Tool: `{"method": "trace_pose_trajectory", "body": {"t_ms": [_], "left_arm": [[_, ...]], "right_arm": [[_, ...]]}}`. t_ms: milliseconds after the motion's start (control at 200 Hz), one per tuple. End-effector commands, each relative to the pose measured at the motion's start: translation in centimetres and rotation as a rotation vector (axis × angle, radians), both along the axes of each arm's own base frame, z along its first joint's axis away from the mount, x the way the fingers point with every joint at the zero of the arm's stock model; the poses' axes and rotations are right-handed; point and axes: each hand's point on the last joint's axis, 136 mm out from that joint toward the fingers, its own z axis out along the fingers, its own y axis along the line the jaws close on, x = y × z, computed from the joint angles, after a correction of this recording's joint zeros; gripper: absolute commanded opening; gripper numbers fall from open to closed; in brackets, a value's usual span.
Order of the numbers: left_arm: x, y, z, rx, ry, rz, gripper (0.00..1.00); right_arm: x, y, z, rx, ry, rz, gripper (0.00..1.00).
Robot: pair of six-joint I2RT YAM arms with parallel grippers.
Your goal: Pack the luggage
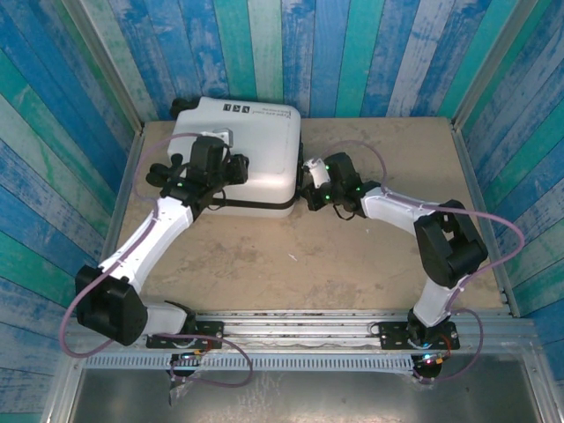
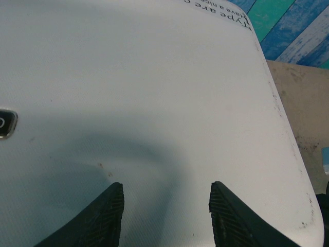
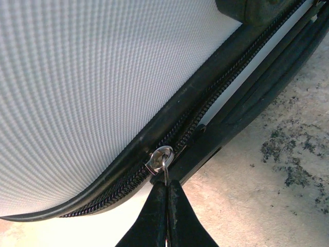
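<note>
Tan table [image 1: 352, 264], closed white luggage [image 1: 256, 150], left gripper [image 2: 166, 186] parted, empty, right gripper [image 3: 165, 189] seemingly pinching zipper pull [image 3: 160, 157].

My left gripper [image 2: 167, 218] facing the white luggage [image 2: 144, 92] shell, jaws apart.
I see both black ribbed fingertips [image 2: 103, 221] at the near edge with bare shell between them. Black lettering [image 2: 218, 11] runs along the far right and a dark badge [image 2: 6, 123] sits at the left edge. The tan table [image 2: 303, 103] shows on the right, with blue painted planks [image 2: 288, 25] beyond.
</note>
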Motion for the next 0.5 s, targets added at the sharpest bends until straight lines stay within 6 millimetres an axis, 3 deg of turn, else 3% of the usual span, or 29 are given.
{"method": "trace_pose_trajectory", "body": {"t_ms": [0,396,426,496], "left_arm": [[-3.4,1.8,-9.0,0.133,0.294,0.020,0.47],[-5.0,2.9,-11.7,0.162,0.322,0.038,0.39],[-5.1,3.0,-11.8,0.164,0.323,0.039,0.39],[-5.3,3.3,-12.0,0.176,0.324,0.046,0.38]], "right_arm": [[2.9,-0.9,1.0,0.002,-0.035,-0.041,0.00],[5.3,-1.5,1.0,0.090,0.093,-0.095,0.01],[5.3,-1.5,1.0,0.093,0.102,-0.089,0.03],[5.6,-2.0,0.9,0.087,0.151,-0.094,0.20]]}}
